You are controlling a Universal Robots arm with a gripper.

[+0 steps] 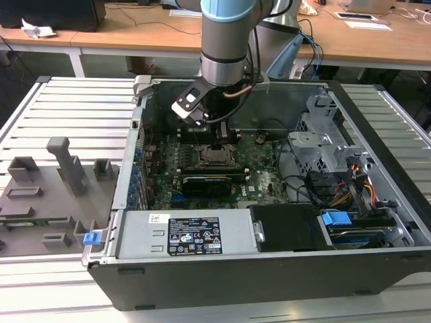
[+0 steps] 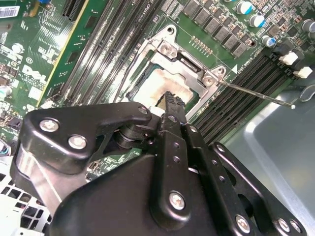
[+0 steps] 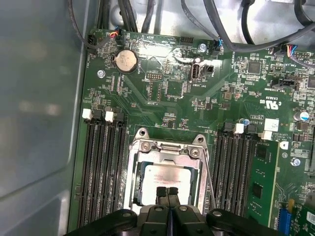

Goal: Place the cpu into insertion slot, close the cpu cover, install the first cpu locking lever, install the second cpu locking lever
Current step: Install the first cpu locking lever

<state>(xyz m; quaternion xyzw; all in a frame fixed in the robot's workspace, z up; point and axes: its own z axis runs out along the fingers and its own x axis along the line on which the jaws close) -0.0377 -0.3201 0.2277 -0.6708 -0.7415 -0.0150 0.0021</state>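
Silver-grey square cpu (image 3: 165, 174) lies under its thin metal frame cover (image 3: 167, 151), directly below the clenched, empty black pincer (image 3: 167, 191); a thin wire lever (image 2: 256, 93) juts out beside.

**Printed matter.**

- **Exterior view:** a black-and-white label (image 1: 194, 235), crowded with symbols and fine print, sits on the grey metal box (image 1: 138, 239) at the case front. A small white sticker (image 1: 159, 218) lies just beside it. Both are too small to read.
- **Second wrist view:** a white logo (image 2: 24, 78) and a white triangle (image 2: 234, 69) are printed on the green board (image 2: 54, 59). The triangle lies near a corner of the cpu cover (image 2: 194, 78).
- **First wrist view:** white lettering (image 3: 271, 103) on the same board is too small to make out.
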